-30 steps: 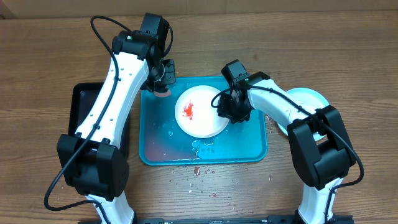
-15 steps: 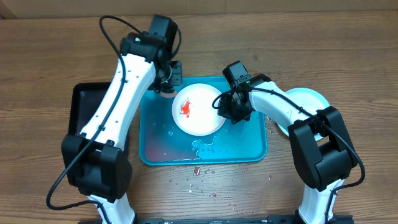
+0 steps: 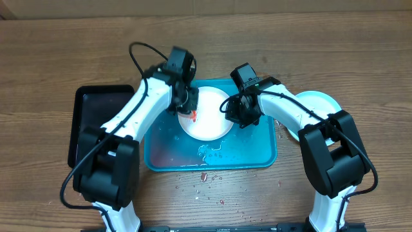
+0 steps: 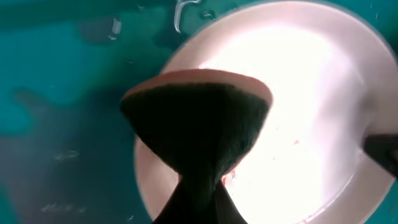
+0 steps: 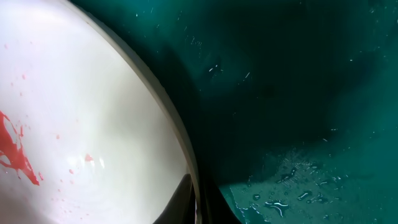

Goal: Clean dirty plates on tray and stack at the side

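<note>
While the left gripper is down over the round white shallow plate, it's got a sponge with a dark green scrubby face and a pinkish back pinched tight between its fingers. In the left wrist view the sponge is squeezed into an hourglass shape. It sits over the plate's left part, right by the red sauce smear. Can't tell if it's pressing on the surface or just above it. The plate itself lies in the upper middle of the large turquoise rectangular plastic tray, which is on the wooden table.

Right gripper is at the plate's right edge. From the right wrist camera you can see its dark fingers closed down either side of the rim, one on the plate side and one on the tray side, so it's clamped on the plate. Same view shows red streaks and specks on the white surface, plus water droplets on the tray floor.

Other stuff:
- a narrow black tray just beside the turquoise one on its left
- a pale round plate on the table off to the right, partly hidden by the right arm
- small crumbs on the wood by the tray's near edge
</note>
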You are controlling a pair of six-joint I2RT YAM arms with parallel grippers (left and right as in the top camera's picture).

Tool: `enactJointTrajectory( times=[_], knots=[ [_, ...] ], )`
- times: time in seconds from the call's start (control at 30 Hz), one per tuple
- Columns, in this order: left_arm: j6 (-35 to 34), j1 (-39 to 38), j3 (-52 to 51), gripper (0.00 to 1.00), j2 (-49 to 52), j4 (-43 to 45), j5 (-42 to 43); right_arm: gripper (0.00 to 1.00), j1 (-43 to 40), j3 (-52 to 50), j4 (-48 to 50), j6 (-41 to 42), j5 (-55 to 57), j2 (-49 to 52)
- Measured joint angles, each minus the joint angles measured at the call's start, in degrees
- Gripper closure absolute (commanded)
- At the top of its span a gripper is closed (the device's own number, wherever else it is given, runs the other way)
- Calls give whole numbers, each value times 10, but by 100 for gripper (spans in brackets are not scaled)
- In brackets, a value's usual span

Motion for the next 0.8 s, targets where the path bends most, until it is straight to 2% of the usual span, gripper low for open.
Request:
enactJointTrajectory(
  times=[0.2, 0.37, 0.63, 0.8],
  knots=[
    [40, 0, -83, 96, 0, 90, 22, 96, 0, 0, 0, 0, 0, 0],
    [46, 0, -119, 96, 0, 140, 19, 96, 0, 0, 0, 0, -1, 0],
    [24, -3, -122, 96, -2, 135, -1, 96, 5, 0, 0, 0, 0, 0],
    [10, -2, -120, 96, -10, 66, -21, 96, 39, 0, -5, 0, 4, 0]
  ],
)
